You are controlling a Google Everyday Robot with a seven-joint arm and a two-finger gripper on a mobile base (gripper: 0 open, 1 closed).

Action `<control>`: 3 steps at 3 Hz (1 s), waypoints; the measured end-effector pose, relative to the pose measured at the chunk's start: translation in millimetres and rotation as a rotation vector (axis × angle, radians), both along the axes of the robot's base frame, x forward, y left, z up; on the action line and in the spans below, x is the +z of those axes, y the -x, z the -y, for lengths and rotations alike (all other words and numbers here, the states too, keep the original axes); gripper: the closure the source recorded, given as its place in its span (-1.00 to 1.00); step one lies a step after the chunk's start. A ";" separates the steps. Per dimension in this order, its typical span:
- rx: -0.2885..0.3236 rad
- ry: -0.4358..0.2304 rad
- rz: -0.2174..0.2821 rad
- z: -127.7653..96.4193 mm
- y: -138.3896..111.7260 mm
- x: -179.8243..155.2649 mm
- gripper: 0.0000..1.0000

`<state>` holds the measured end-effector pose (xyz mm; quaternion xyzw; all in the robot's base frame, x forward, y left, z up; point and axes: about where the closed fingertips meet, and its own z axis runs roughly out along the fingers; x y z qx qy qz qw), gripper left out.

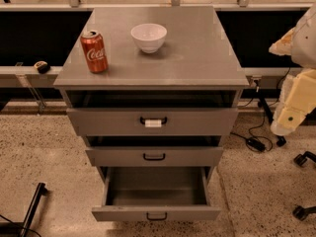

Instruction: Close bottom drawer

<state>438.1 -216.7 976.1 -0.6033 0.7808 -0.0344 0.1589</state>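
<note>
The bottom drawer (156, 212) is the lowest of three grey drawers in a metal cabinet. It is pulled far out, its shallow box looks empty, and a small black loop handle (156, 216) sits on its low front. The middle drawer (154, 156) and the top drawer (153, 121), which has a white label at its handle, each stand out a little. My cream arm (296, 100) hangs at the right edge, well right of the cabinet and level with the top drawer. My gripper is in view.
A red cola can (94, 51) and a white bowl (148, 37) stand on the cabinet top (197, 58). Cables and a black plug (256, 143) lie on the speckled floor to the right. Chair casters (302, 211) are at the far right, and a black bar (32, 206) is at the lower left.
</note>
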 end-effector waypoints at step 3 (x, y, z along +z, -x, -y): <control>0.027 -0.064 0.003 -14.6 11.6 -49.2 -1.00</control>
